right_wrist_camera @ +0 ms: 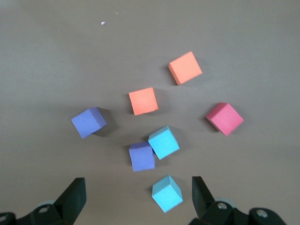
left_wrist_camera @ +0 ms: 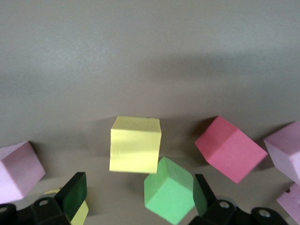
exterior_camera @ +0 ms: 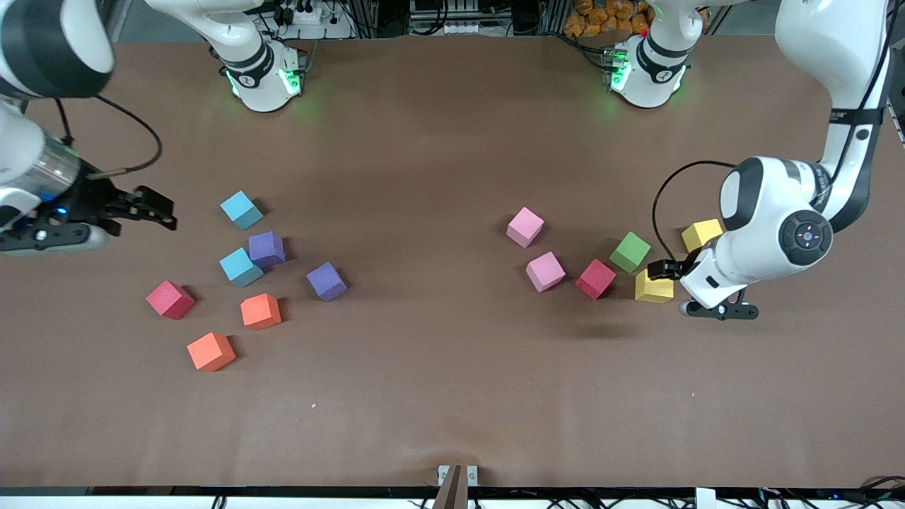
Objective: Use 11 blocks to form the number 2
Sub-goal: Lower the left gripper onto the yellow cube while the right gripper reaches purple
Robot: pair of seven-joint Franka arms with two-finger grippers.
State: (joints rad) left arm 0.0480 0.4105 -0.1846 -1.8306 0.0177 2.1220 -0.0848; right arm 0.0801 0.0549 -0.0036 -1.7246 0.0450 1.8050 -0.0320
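We should lower the wide-open left gripper (exterior_camera: 668, 271) squarely over one yellow foam cube (exterior_camera: 652, 288), avoiding the green foam cube (exterior_camera: 629, 252) at its 11 o'clock, while the open right gripper (exterior_camera: 159, 212) moves over its end of the table.

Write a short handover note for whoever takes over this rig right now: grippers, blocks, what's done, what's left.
Left gripper: open, empty, over the yellow block beside the green block.
Right gripper: open, empty, moving over its end of the table.
Blocks: thirteen, loose, in two clusters. Seven toward the right arm's end, such as the blue block; six toward the left arm's end, such as the pink block.
Done: nothing placed.
Left: build the whole number 2 from eleven blocks.
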